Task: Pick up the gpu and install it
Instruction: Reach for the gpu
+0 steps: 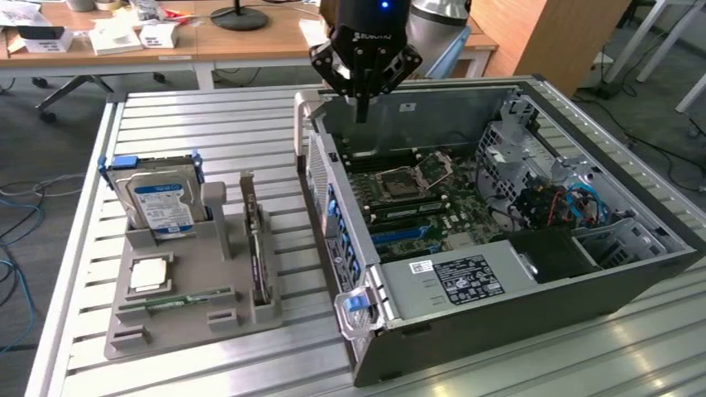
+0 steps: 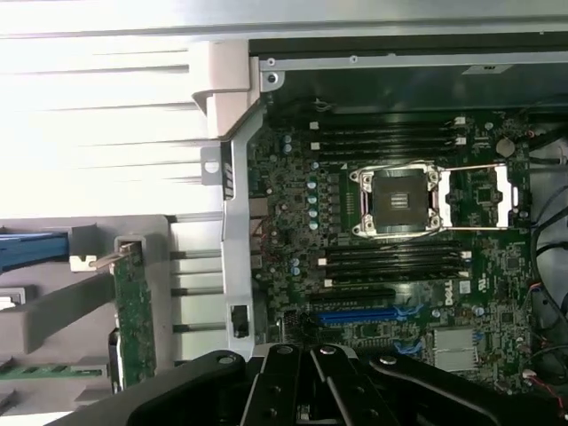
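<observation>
Exterior view shows closed, empty jaws over the case (image 1: 518, 318), gpu (image 1: 257, 256) well apart.

Exterior view: even, diffuse overhead light, soft shadows. Wrist view: slatted surface (image 2: 98, 115) blown out to white glare, computer case (image 2: 399, 84) interior dim by contrast. Pincer (image 2: 311, 355) near lens, dark, soft-focused.

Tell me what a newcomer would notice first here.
The open computer case stands out on the exterior view's right, its motherboard bare with an empty processor socket. The gripper, shut and holding nothing, hangs over the case's far corner. On that view's left, a grey holder keeps the hard drive and the gpu standing upright.
</observation>
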### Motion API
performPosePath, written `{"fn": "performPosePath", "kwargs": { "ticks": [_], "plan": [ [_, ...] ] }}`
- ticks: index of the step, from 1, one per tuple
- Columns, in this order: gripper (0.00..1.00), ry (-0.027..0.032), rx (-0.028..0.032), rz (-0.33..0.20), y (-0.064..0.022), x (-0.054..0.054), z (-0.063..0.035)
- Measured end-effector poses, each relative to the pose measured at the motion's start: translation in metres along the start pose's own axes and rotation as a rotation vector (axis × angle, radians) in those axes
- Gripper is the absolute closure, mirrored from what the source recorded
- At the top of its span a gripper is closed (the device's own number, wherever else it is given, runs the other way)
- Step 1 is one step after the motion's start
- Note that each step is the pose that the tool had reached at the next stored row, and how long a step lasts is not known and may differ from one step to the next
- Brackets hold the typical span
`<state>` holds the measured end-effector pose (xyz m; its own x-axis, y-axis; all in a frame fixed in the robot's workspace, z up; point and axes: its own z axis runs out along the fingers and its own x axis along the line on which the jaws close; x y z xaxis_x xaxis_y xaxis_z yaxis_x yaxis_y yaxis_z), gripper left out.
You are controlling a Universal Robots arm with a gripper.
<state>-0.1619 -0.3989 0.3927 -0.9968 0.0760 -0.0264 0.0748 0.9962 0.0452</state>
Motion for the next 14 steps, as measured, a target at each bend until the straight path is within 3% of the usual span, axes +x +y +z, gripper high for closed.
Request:
{"fn": "performPosePath", "kwargs": {
  "ticks": [14],
  "plan": [
    [0.89, -0.0045, -0.0003, 0.005, -0.0039, 0.052, -0.0010]
  ]
}}
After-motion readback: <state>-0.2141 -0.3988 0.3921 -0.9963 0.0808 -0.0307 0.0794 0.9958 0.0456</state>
